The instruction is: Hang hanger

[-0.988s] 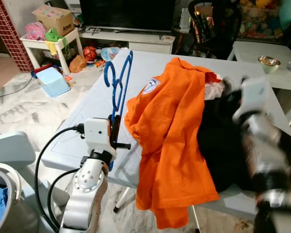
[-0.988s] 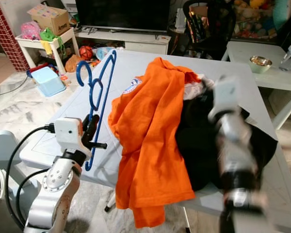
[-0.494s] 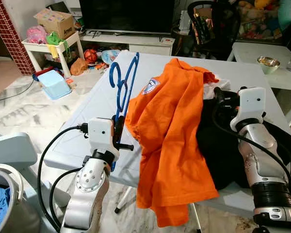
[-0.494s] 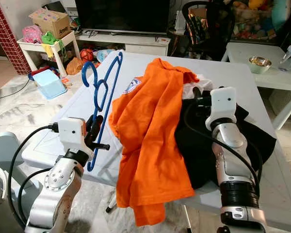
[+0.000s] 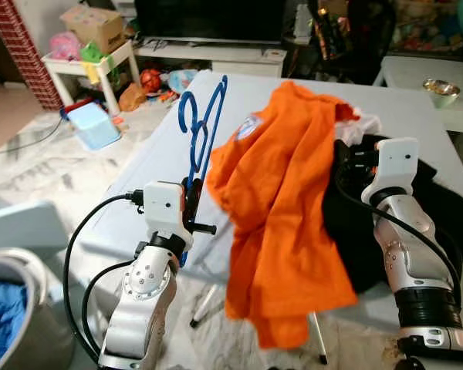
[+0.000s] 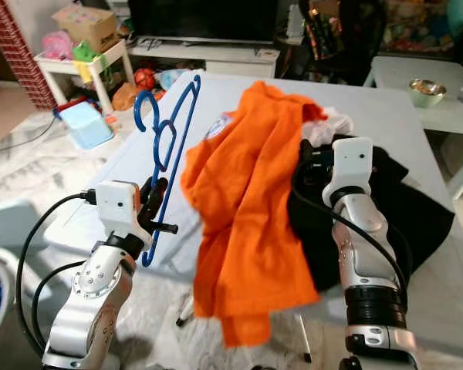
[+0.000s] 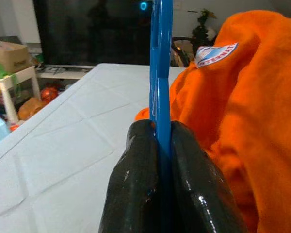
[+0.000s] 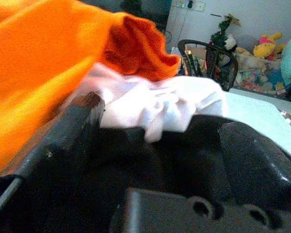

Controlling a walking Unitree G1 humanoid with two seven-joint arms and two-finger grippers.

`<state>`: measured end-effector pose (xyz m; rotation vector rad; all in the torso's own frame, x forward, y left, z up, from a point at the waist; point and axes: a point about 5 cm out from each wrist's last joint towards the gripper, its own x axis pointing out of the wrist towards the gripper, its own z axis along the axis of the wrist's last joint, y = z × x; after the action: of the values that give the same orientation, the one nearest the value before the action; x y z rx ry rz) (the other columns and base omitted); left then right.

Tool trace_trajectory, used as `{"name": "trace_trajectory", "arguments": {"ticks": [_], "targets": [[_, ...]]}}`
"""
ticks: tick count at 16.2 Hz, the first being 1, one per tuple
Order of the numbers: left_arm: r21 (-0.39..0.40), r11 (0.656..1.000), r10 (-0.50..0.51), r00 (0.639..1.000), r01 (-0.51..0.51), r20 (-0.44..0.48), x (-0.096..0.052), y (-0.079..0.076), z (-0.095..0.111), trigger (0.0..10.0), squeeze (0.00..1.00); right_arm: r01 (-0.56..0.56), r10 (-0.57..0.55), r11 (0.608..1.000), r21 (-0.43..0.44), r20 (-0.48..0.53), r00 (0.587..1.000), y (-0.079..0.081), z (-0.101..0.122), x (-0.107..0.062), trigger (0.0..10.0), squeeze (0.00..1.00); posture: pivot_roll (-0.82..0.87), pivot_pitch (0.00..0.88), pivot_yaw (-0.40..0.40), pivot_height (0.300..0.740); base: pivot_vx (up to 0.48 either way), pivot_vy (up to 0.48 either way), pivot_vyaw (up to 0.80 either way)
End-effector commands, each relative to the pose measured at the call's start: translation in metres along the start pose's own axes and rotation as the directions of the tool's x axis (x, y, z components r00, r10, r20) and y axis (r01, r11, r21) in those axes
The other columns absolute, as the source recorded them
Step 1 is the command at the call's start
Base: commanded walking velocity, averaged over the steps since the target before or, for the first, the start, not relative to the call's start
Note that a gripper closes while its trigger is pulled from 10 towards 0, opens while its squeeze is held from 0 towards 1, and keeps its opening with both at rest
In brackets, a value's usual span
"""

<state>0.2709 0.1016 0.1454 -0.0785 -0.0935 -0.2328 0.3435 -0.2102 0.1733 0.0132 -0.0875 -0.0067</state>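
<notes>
Over table, left jaws still clamp hanger

My left gripper is clamped tight at the table's near-left edge; my right gripper rests spread wide over the table's right side.

The hanger was bright blue. The shirt over the table's near edge was vivid orange with a small white badge. Beside it lay a black garment and a white one. The table looked pale grey, though blur softened it.
</notes>
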Motion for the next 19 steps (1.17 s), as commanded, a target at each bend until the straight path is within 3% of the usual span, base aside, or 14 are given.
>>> {"name": "trace_trajectory", "arguments": {"ticks": [1,13,19], "targets": [[-0.003,1.0,-0.01,1.0,0.01,0.007,0.001,-0.0007,0.0025,10.0,0.0,0.011,-0.011,1.0,0.008,0.014,1.0,-0.0024,0.0067,0.0015,10.0,1.0,-0.1,0.0,0.011,0.74,-0.277,0.0,0.0],[-0.008,1.0,-0.011,1.0,0.011,0.001,0.0003,-0.0019,0.0024,10.0,0.0,0.006,-0.006,1.0,0.006,-0.012,1.0,-0.0022,0.0034,0.0019,10.0,1.0,-0.1,0.0,0.007,0.74,-0.3,0.0,0.0],[0.002,1.0,-0.015,1.0,0.015,-0.014,-0.0011,-0.0025,0.0005,10.0,0.0,-0.015,0.014,1.0,-0.02,-0.021,1.0,-0.008,0.0077,0.01,10.0,1.0,-0.09,0.0,-0.003,0.74,-0.329,0.0,0.0]]}}
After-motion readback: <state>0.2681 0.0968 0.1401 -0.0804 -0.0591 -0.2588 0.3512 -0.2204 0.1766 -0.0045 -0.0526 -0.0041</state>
